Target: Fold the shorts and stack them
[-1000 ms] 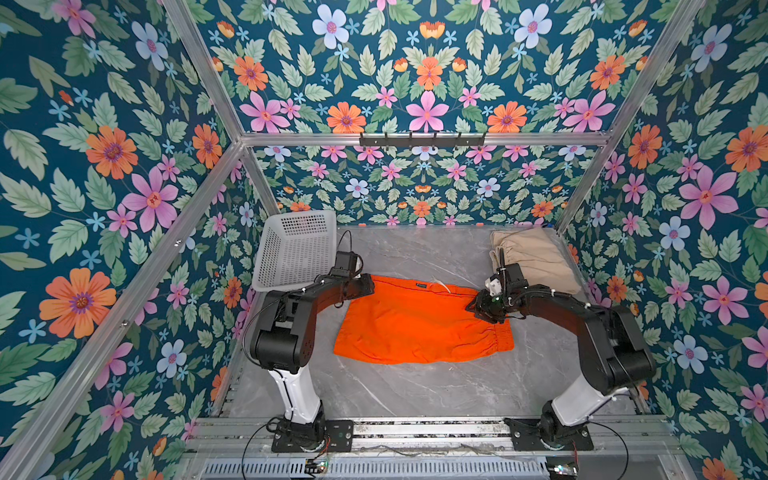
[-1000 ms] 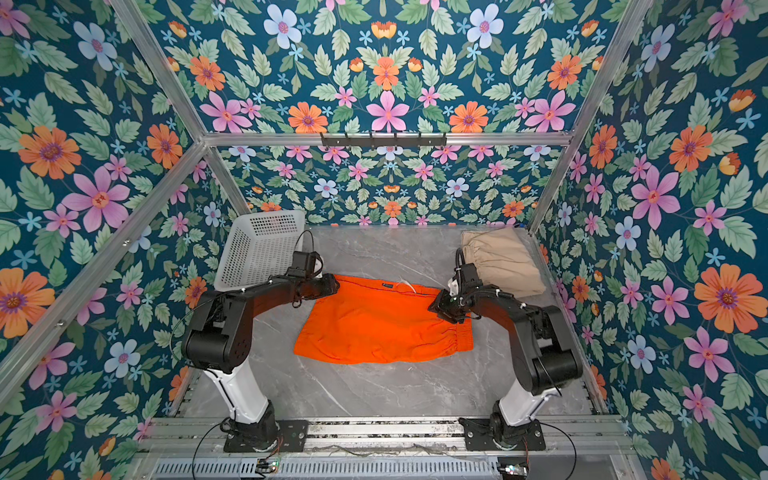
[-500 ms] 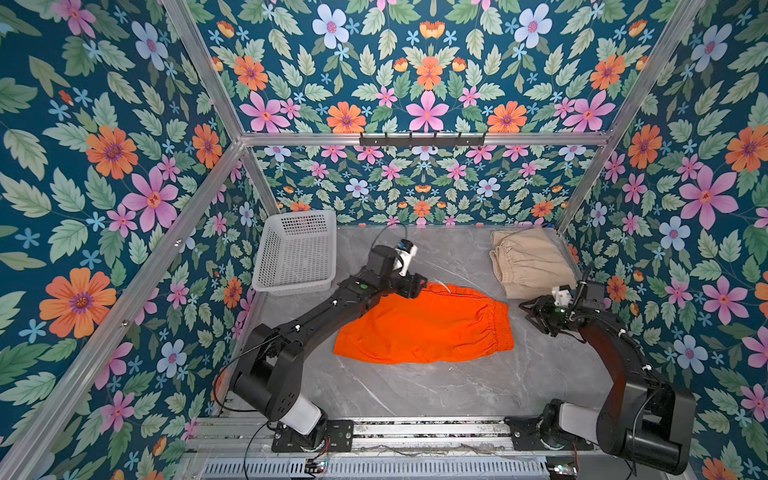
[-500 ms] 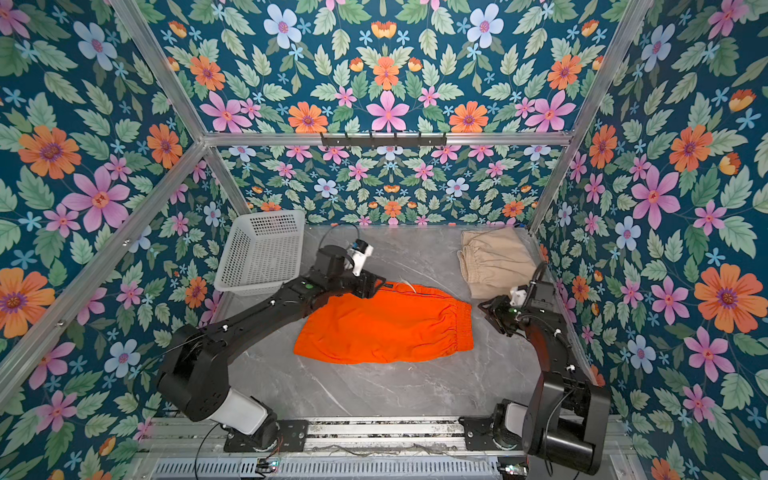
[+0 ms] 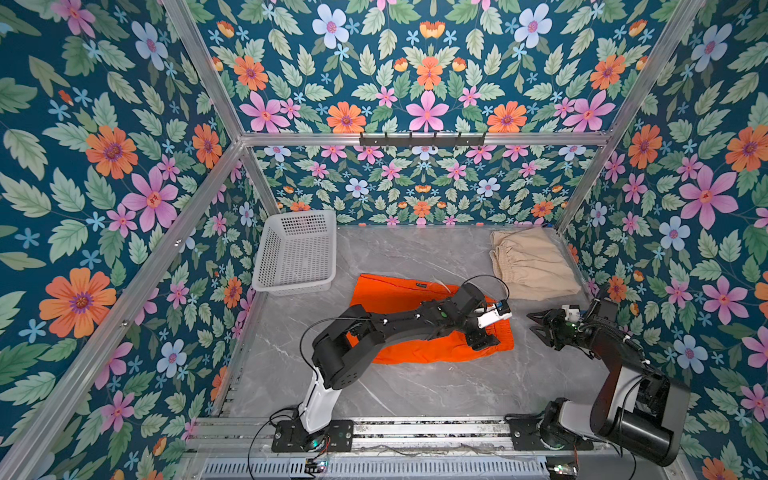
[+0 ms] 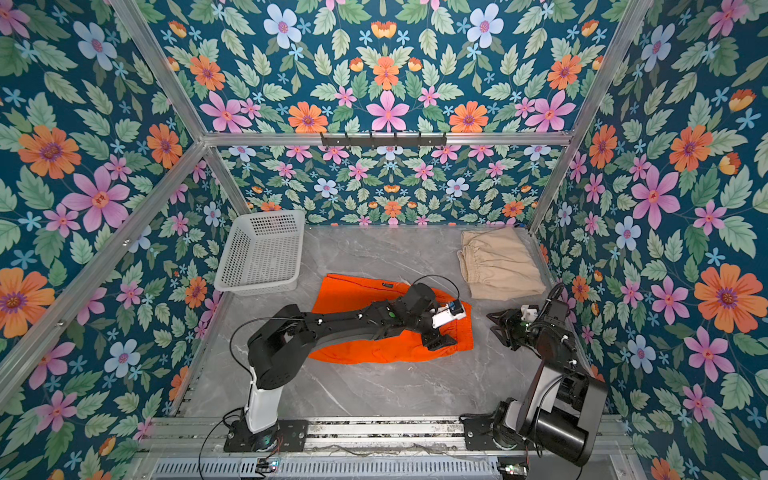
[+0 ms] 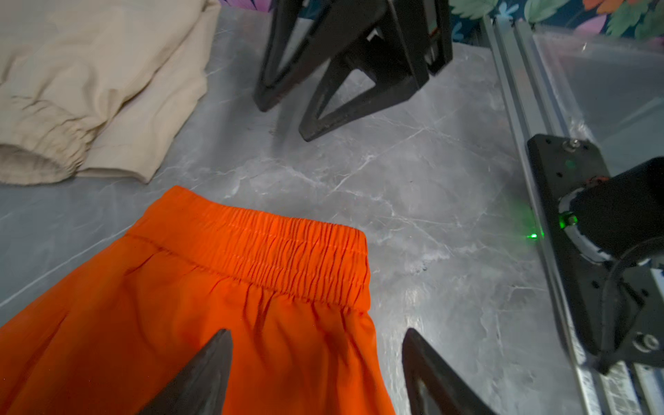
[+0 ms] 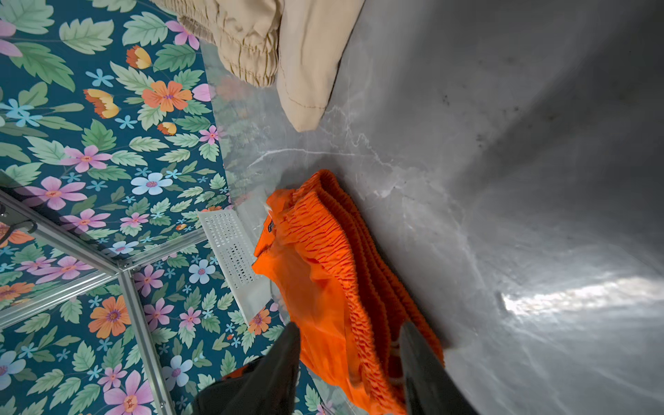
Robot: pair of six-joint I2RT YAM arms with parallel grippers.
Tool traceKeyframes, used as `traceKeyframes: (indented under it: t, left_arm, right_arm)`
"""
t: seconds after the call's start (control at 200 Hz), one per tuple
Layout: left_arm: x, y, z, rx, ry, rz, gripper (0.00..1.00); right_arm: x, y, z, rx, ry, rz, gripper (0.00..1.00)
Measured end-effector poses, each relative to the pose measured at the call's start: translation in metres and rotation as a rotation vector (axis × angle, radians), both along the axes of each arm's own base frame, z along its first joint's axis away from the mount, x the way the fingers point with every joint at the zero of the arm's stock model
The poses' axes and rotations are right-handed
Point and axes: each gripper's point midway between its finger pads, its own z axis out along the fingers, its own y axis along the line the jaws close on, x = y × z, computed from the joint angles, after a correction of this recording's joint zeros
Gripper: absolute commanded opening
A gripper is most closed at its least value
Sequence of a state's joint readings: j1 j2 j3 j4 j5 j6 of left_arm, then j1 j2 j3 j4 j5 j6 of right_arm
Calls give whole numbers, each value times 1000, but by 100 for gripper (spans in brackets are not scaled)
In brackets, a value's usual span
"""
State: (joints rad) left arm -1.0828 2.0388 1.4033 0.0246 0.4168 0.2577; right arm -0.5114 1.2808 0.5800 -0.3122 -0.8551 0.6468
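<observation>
**Two arms by the orange shorts**

The orange shorts (image 5: pixel 395 291) lie flat on the grey table (image 5: pixel 415 386). The left gripper (image 5: pixel 484 341) hangs over their right end. The right gripper (image 5: pixel 537 324) is near them — jaws apart. The beige shorts (image 5: pixel 532 266) lie in the far right corner, the white basket (image 5: pixel 295 253) far left.

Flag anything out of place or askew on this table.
Nothing damaged or spilled. The orange shorts lie flat, a white drawstring poking out at the far edge; the beige shorts sit folded in the far right corner.
</observation>
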Motion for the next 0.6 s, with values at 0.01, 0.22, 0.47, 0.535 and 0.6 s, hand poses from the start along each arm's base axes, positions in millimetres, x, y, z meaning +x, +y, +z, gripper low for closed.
traceKeyframes:
  t: [0.01,0.22,0.47,0.535,0.6]
  left_arm:
    - [-2,-2,-2,2,-5,-8,77]
    - [-14,-17,-34,54,-64,-77,79]
    - [-8,-16,-66,123,-150,-53,58]
    - [-2,-15,-67,113,-172,-33,49]
    - [1,-14,-67,97,-191,-12,41]
  right_arm:
    - [0,0,0,0,0,-1,47]
    - [0,-1,0,1,-1,-2,47]
    - [-3,1,1,-1,-1,7,49]
    - [-5,2,1,-2,0,11,50]
    - [-6,3,1,1,6,14,51]
